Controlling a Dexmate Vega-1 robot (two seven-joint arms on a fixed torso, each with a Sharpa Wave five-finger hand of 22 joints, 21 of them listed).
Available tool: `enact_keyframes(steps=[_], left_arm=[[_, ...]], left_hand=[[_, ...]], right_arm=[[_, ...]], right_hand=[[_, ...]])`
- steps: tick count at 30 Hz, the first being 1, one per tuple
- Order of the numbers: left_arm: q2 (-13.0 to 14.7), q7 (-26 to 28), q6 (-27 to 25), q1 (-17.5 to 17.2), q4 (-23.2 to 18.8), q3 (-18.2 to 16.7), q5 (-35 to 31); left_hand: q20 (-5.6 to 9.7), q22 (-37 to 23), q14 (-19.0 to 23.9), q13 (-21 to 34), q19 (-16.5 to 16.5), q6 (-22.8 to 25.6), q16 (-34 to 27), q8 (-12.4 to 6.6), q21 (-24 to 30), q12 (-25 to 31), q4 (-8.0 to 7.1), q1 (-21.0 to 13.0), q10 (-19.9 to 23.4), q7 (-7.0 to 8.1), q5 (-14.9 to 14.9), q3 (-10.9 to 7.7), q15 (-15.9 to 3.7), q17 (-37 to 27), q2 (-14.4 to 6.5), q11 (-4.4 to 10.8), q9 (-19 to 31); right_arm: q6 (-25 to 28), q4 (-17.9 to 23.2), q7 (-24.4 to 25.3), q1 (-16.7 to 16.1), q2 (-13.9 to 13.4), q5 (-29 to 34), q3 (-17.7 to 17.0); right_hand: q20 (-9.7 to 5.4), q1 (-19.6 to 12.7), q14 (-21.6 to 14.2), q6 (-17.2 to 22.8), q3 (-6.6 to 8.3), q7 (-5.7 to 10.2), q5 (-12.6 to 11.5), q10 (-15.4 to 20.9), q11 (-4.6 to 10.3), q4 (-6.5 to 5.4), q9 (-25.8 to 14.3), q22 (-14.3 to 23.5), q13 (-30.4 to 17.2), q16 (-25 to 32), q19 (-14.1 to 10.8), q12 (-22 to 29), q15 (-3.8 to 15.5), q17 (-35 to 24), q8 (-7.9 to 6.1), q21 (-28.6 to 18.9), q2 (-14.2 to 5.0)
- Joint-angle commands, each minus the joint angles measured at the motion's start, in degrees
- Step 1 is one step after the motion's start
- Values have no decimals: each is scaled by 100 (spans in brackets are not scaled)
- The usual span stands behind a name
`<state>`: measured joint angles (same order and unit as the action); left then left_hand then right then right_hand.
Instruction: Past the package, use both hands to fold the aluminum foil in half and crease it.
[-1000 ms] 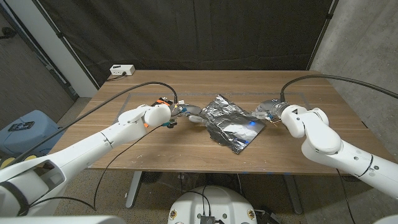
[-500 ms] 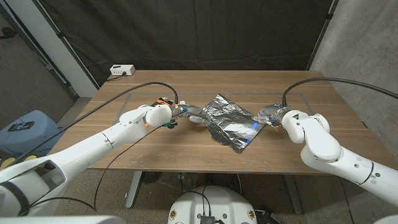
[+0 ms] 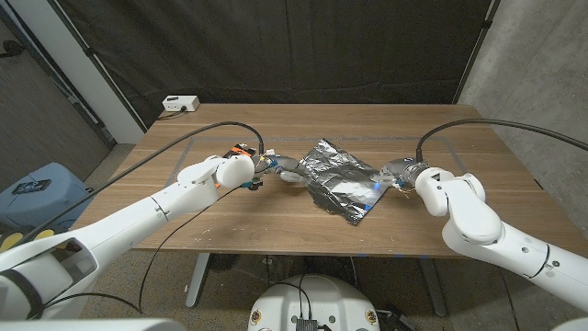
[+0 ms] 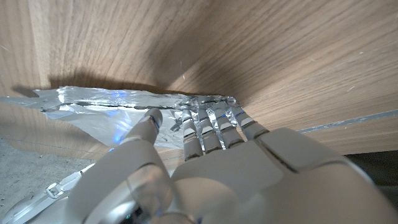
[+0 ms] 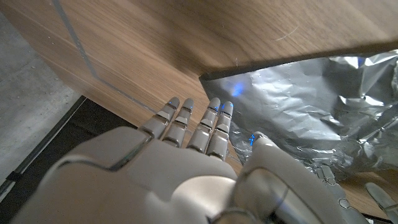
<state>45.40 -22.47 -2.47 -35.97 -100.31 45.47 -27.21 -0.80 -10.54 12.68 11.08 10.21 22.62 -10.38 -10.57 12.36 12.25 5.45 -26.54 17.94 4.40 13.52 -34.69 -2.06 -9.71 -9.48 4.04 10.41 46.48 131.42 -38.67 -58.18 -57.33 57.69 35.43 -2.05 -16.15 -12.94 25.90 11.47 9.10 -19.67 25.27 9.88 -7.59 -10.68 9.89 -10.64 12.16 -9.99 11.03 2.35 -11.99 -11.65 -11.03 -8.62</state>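
Crumpled foil (image 3: 342,178), left hand (image 4: 205,134) pinching edge

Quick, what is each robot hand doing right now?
Left hand: fingers on the edge of the foil; whether it grips it cannot be told.
Right hand: open, fingers apart, beside the foil.

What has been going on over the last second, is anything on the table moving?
The right hand and its arm drew back toward the table's near edge, fingers extended beside the aluminum foil edge. The left hand stayed at the foil's other corner, and the foil and the white box did not visibly move.
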Motion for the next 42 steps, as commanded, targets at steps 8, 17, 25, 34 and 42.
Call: enact_keyframes(steps=[8,17,25,34,42], left_arm=[[-61,-50,-27,42,-10,44,3],[-27,-65,-2,35,-30,35,27],[-13,-72,26,42,-28,42,14],[-7,-73,34,38,-18,29,23],[7,-51,96,41,18,19,27]], left_hand=[[25,-13,43,11,45,19,7,7,8,-18,-1,66,26,-3,-38,-72,-15,-10,7,5,-6],[28,-13,45,11,45,19,8,6,7,-20,4,73,25,-5,-41,-81,-8,-10,8,12,-6],[33,-13,45,11,48,29,8,3,7,-19,9,81,29,-3,-44,-91,-6,-9,10,9,-6],[36,-13,42,11,49,24,10,5,7,-20,16,90,32,2,-47,-103,-11,-8,12,14,-6],[35,-13,42,12,49,37,11,0,6,-22,26,96,31,4,-50,-115,-7,-6,14,15,-6]], right_arm=[[-173,-474,422,143,121,-289,221],[-243,-695,517,245,150,-410,369],[-221,-772,579,285,132,-509,464],[-153,-669,572,309,58,-535,536],[-58,-245,447,275,-87,-434,491]], right_hand=[[-61,4,-38,36,61,-3,2,24,56,-8,0,11,-21,0,22,3,109,4,-15,-7,-16],[-78,9,-36,42,69,3,3,22,61,-11,0,10,-21,1,32,-1,118,4,-14,-5,-22],[-91,16,-42,56,80,10,4,43,52,-16,0,10,-22,4,34,3,148,4,-16,-7,-29],[-101,19,-43,54,90,3,5,45,67,-16,0,9,-22,5,34,0,139,5,-12,-9,-31],[-102,21,-38,66,99,7,7,43,76,-14,-1,9,-23,3,37,-4,140,6,-14,-9,-28]])
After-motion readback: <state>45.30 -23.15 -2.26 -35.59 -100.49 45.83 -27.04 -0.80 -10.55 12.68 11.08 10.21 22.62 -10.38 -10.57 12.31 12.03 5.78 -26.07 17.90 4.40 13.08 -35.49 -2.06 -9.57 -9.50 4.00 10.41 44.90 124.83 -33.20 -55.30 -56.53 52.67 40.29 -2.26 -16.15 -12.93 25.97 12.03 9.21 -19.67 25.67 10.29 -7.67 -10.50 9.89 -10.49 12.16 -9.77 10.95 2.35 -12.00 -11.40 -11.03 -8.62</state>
